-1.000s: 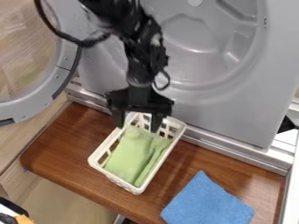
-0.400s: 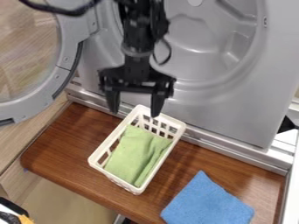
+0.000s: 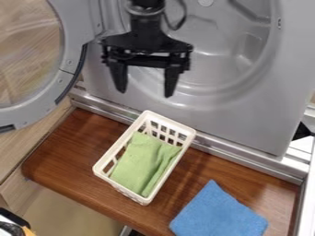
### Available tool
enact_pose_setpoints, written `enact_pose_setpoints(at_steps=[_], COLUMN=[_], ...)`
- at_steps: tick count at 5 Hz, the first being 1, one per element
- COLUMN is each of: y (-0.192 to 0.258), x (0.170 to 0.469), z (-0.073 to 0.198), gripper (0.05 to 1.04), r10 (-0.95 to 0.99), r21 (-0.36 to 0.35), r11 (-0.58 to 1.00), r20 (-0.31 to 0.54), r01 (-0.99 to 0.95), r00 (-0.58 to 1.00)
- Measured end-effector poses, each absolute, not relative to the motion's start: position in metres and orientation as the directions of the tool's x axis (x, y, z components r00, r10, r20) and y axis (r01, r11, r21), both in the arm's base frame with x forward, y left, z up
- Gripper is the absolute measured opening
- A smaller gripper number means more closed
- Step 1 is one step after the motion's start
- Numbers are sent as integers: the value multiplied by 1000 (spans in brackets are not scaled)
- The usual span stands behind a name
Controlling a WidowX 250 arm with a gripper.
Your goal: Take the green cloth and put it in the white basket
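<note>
My gripper (image 3: 145, 92) hangs above and behind the basket, in front of the grey machine, with its two fingers spread wide and nothing between them. The green cloth (image 3: 140, 162) lies folded inside the white basket (image 3: 102, 167), covering much of its floor. The basket stands at a slant on the brown wooden board, apart from the gripper.
A blue cloth (image 3: 219, 214) lies on the wooden board (image 3: 73, 159) at the front right. Behind stands the grey machine front (image 3: 246, 110) with its round opening, and its open round door (image 3: 67, 69) is at the left.
The gripper has risen up and away from the basket, and its fingers have spread wider. The green cloth stays in the basket, its top settled slightly lower.
</note>
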State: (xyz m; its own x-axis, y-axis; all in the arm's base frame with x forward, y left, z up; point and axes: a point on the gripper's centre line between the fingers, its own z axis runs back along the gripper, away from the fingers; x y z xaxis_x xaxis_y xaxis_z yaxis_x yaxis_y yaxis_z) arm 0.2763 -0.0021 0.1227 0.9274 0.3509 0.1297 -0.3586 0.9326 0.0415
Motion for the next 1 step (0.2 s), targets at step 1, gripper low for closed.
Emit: enact_pose_setpoints(at_steps=[1], y=[-31], x=[280], z=[135], gripper=[1000], r10=[294], r21=[33], r11=[953], r20=[139], r01=[-301], r00=[946])
